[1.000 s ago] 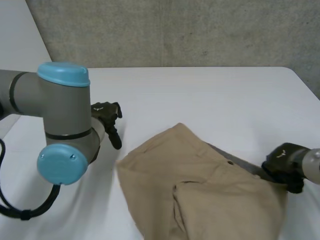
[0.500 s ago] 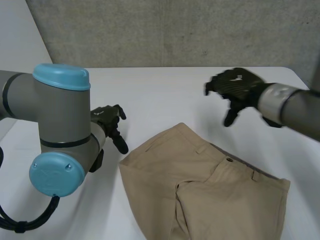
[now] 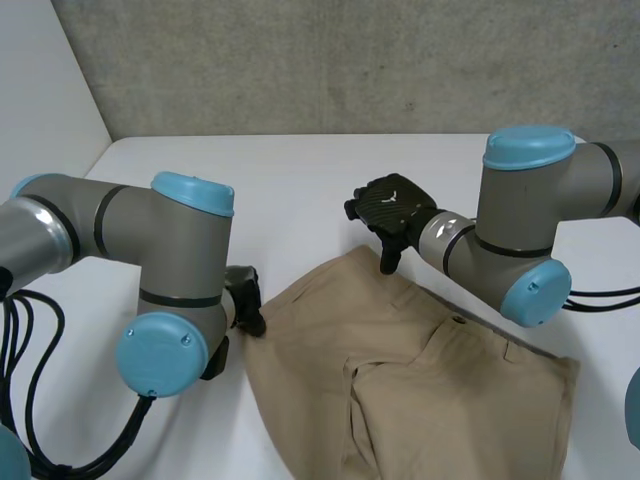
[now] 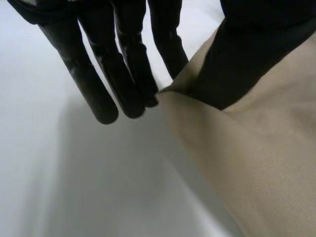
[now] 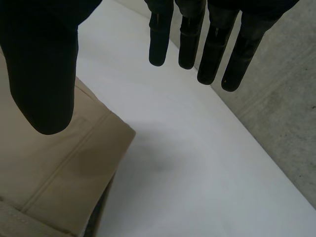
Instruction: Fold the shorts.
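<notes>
The tan shorts lie on the white table, folded over, with the waistband toward the right. My left hand is at the shorts' left corner. In the left wrist view its thumb lies on top of that corner and its fingers reach beneath the cloth's edge, pinching it. My right hand hovers just above the far corner of the shorts. Its fingers are straight and spread from the thumb, with the corner below and nothing held.
A grey concrete wall stands behind the table's far edge. Bare table stretches beyond the shorts and to their left. Both forearms reach in over the table near the shorts.
The right hand let go of the shorts' right end, opened, rose and swung across to the far corner. The left hand moved nearer and closed on the left corner.
</notes>
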You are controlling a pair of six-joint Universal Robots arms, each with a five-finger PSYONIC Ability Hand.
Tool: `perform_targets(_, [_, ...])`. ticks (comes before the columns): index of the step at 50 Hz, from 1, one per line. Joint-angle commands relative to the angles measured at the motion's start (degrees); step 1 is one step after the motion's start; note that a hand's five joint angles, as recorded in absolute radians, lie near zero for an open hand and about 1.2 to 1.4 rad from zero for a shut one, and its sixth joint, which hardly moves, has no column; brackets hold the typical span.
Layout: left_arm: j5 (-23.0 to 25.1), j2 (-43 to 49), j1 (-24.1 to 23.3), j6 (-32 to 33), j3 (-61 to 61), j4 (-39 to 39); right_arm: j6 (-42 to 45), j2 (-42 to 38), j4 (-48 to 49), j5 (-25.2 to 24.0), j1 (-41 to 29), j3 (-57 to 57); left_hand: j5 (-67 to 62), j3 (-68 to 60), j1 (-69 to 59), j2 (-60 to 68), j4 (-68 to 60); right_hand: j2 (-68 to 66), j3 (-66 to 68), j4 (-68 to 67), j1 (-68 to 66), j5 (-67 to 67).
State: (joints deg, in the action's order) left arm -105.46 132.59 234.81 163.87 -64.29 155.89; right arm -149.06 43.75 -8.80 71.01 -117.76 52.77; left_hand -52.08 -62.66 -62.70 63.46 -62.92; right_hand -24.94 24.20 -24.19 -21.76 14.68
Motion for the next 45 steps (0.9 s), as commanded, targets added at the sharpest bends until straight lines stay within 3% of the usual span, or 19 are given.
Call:
perform_targets(1, [0.1, -0.1, -2.2, 0.2, 1.5, -2.9, -0.1, 0.3, 0.7, -1.0, 0.1, -0.7, -17.9, -17.3, -17.3, 16.5, -17.1, -0.5, 1.2, -1.2, -3.6, 0.7])
perform_targets(13, [0.3, -12.7, -5.6, 0.5, -0.7, -3.3, -0.1, -1.0, 0.6, -10.3, 0.2, -1.4, -17.9, -17.3, -17.3, 16.5, -17.1, 3.4, -2.7, 2.7, 0.2, -3.2])
perform_targets(21, [0.3, -17.3, -7.9, 6.3, -5.1, -2.6, 0.0, -3.4, 0.4, -13.3, 0.2, -2.2, -17.9, -17.3, -17.3, 16.5, -17.1, 1.7, -1.0, 1.0, -1.4, -1.5])
perform_targets(22, [0.3, -17.3, -8.0, 6.7, -5.3, -2.6, 0.3, -3.8, 0.3, -13.4, 0.2, -2.4, -17.9, -17.3, -17.3, 16.5, -17.1, 0.6, 0.2, -0.2, -2.6, -0.3])
perform_targets(23, [0.3, -17.2, -8.1, 7.0, -5.4, -2.5, 0.5, -4.7, 0.3, -13.4, 0.2, -2.8, -17.9, -17.3, -17.3, 16.5, -17.1, -11.3, 12.0, -12.0, -14.4, 11.5])
perform_targets(24, [0.2, -17.0, -8.2, 7.4, -5.6, -2.4, 0.9, -5.4, 0.5, -12.9, 0.2, -3.7, -17.9, -17.3, -17.3, 16.5, -17.1, -32.0, 32.8, -32.8, -35.2, 32.3])
perform_targets(26, [0.2, -16.5, -8.2, 7.8, -5.2, -2.1, 0.8, -6.2, 1.1, -12.2, 0.3, -5.3, -17.9, -17.3, -17.3, 16.5, -17.1, -55.0, 55.7, -55.7, -58.2, 55.2])
perform_targets(28, [0.2, -16.3, -8.1, 8.2, -4.7, -1.4, 0.4, -6.5, 2.0, -9.4, 0.3, -8.4, -17.9, -17.3, -17.3, 16.5, -17.1, -55.1, 55.8, -55.8, -58.2, 55.3])
perform_targets(30, [0.2, -15.7, -7.4, 10.1, -3.1, 0.6, 0.5, -6.0, 4.5, -3.2, 0.2, -10.2, -17.9, -17.3, -17.3, 16.5, -17.1, -55.1, 55.8, -55.8, -58.2, 55.3])
perform_targets(34, [-0.4, -11.4, -3.5, 21.1, 7.7, 7.9, -0.6, -3.2, 14.7, 5.5, 0.1, -11.4, -17.9, -17.3, -17.3, 16.5, -17.1, -55.1, 55.8, -55.8, -58.2, 55.3])
perform_targets(38, [-0.6, -8.1, 1.3, 30.4, 18.3, 16.0, -1.7, -2.4, 23.3, 7.4, 0.0, -11.9, -17.9, -17.3, -17.3, 16.5, -17.1, -55.1, 55.8, -55.8, -58.2, 55.3])
perform_targets(41, [-0.6, -3.1, 1.9, 37.2, 26.4, 24.5, -1.4, -3.1, 24.8, 9.0, -0.5, -12.9, -17.9, -17.3, -17.3, 16.5, -17.1, -55.1, 55.8, -55.8, -58.2, 55.3])
perform_targets(45, [-0.9, 3.1, 2.0, 40.7, 30.7, 32.0, -0.9, -8.1, 24.8, 11.4, -1.9, -16.2, -17.9, -17.3, -17.3, 16.5, -17.1, -55.1, 55.8, -55.8, -58.2, 55.3])
